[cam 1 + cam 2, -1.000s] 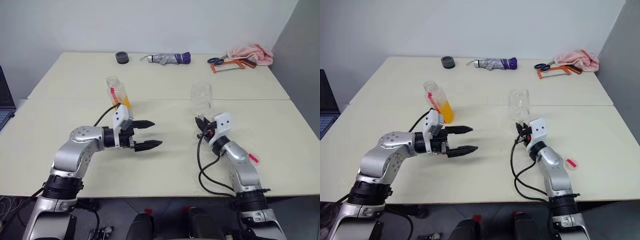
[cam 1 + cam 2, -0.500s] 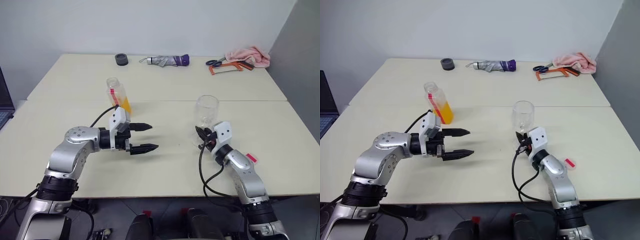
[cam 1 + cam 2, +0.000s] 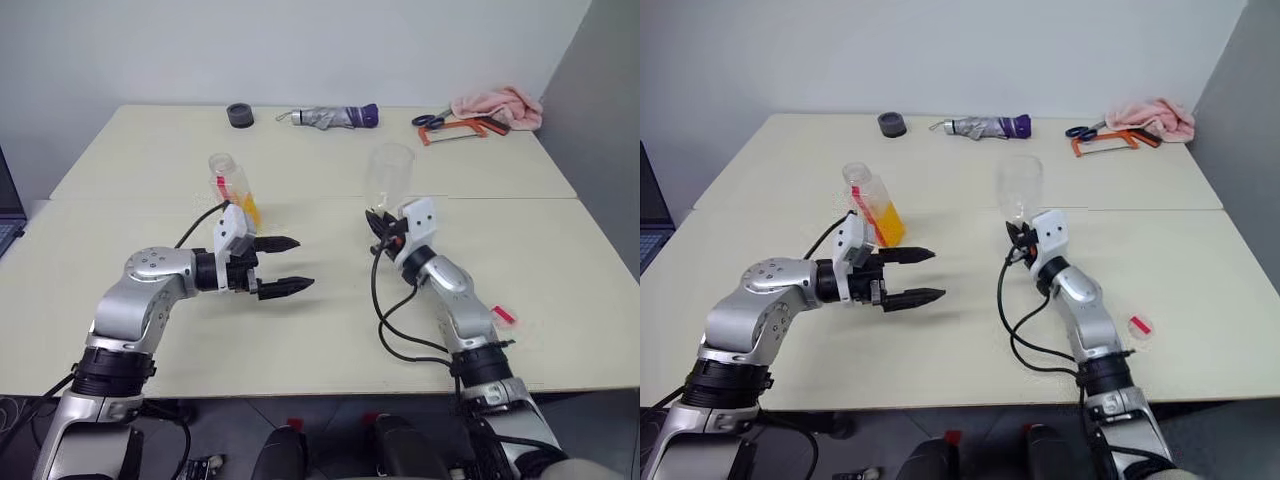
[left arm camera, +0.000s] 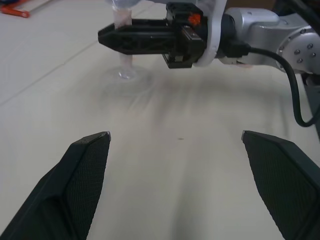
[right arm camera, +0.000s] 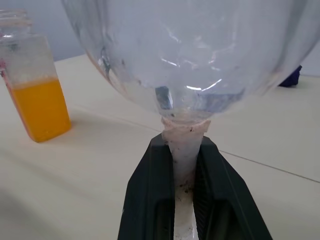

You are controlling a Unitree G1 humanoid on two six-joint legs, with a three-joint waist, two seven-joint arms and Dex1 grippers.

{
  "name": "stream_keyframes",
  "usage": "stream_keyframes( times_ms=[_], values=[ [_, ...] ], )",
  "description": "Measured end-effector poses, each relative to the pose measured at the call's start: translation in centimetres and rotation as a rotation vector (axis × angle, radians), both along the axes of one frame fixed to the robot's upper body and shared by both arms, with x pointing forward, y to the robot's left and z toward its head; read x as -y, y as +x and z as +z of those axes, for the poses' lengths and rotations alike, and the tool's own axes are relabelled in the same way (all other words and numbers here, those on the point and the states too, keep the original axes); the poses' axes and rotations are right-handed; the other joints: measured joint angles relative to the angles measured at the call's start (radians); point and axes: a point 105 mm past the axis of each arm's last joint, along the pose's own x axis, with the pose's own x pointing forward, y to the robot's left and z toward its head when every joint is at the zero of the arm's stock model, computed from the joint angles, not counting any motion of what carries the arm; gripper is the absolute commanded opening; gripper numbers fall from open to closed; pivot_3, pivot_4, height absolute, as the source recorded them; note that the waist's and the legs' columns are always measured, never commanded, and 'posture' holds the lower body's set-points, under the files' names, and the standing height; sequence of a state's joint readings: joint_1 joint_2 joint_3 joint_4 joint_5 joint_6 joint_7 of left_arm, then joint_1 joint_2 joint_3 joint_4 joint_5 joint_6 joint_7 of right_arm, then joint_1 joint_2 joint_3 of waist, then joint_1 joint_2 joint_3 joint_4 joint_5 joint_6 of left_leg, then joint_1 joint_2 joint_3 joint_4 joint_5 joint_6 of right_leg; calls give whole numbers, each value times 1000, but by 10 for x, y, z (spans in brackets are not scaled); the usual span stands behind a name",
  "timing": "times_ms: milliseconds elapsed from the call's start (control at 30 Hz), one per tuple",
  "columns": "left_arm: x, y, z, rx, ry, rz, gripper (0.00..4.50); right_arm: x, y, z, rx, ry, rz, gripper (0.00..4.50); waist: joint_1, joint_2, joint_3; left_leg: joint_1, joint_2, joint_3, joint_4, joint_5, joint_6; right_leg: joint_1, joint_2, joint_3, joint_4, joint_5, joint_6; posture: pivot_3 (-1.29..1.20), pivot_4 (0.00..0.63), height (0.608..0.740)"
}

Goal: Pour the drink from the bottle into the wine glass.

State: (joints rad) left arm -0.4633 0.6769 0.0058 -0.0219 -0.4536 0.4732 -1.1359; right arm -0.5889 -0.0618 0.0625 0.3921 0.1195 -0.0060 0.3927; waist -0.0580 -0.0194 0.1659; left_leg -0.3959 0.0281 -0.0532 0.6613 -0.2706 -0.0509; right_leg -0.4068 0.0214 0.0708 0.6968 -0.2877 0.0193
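The right claw (image 5: 184, 150), clamped on the stem of the clear stemmed wine glass (image 3: 388, 176), has carried it up and toward the small clear plastic bottle (image 3: 872, 205) of orange drink (image 5: 41, 107), shortening the pour. The left claw (image 3: 285, 266) hangs wide open, just beside the bottle on the tabletop (image 3: 330, 330). The bottle's cap cannot be made out.

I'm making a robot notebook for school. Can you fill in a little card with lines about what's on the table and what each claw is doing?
Right gripper: shut on the glass stem
Glass: empty, upright
Left gripper: open, holding nothing
Bottle: stands on the table behind the left gripper, about half full
Drink: orange, all in the bottle
Table: cream
Far edge: umbrella, black roll, scissors, pink cloth
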Motion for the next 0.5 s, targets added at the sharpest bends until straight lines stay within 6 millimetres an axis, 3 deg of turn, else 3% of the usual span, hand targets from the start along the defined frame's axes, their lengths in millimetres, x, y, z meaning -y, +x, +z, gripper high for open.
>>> stream_keyframes(
  times_ms=[133, 500],
  values=[
    [-3, 6, 13, 39, -16, 38, 4500, -8, 3, -25, -67, -13, 15, 171, 2, 0, 0, -1, 0, 0, 0, 0, 0, 0, -4, 0, 0, 0, 0, 0, 150, 740],
    [-7, 7, 41, 95, -29, 86, 4500, -12, 3, -29, -35, -5, 41, 171, 0, 0, 0, 0, -1, 0, 0, 0, 0, 0, -5, 0, 1, 0, 0, 0, 150, 740]
  ],
)
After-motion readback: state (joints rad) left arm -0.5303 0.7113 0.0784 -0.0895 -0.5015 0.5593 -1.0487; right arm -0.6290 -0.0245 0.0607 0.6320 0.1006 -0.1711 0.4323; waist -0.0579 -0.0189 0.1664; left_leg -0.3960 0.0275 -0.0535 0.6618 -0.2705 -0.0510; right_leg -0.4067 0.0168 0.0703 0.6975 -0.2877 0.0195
